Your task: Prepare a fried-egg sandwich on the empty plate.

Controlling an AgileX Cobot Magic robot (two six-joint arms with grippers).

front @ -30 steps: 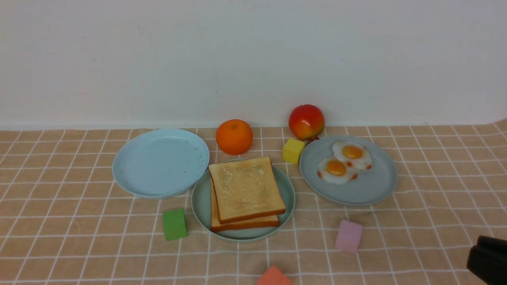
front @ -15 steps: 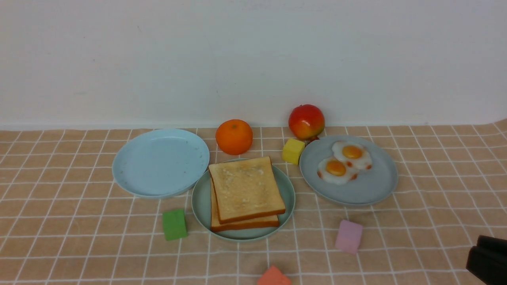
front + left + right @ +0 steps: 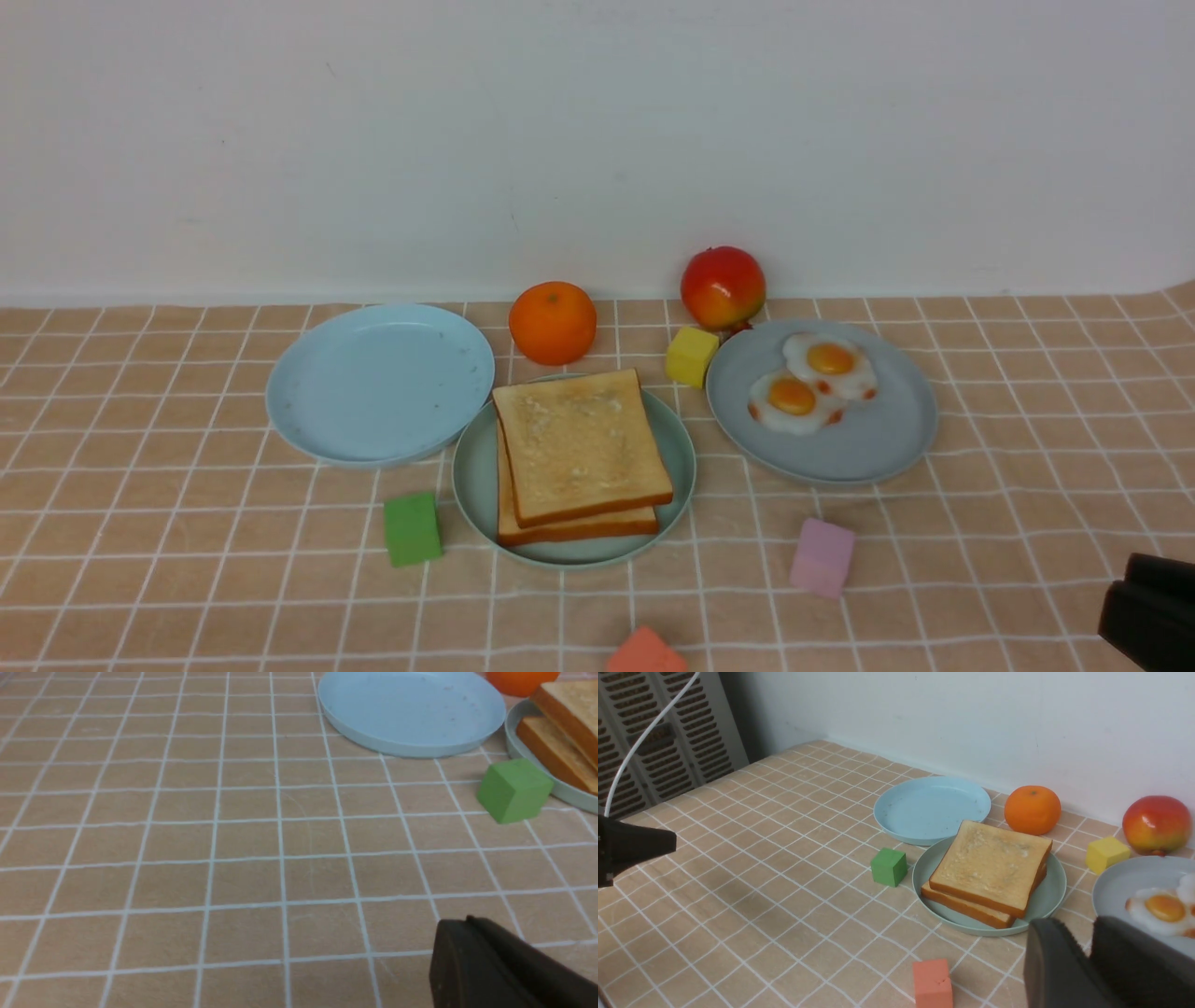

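The mint-green plate (image 3: 471,476) sits in the middle and holds two toast slices (image 3: 579,443) stacked a little askew; what lies between them is hidden. Two fried eggs (image 3: 808,383) lie on the grey-blue plate (image 3: 868,448) to its right. The light blue plate (image 3: 378,383) at the left is bare. My right gripper (image 3: 1125,583) is raised at the front right corner, near the grey-blue plate (image 3: 1125,882), its fingers together and empty (image 3: 1090,926). My left gripper (image 3: 467,921) is shut and empty over the cloth, well left of the green cube (image 3: 514,791).
An orange (image 3: 552,322), a red-yellow fruit (image 3: 723,287) and a yellow cube (image 3: 691,356) stand behind the plates near the wall. A green cube (image 3: 412,529), a pink cube (image 3: 822,557) and a salmon cube (image 3: 644,653) lie in front.
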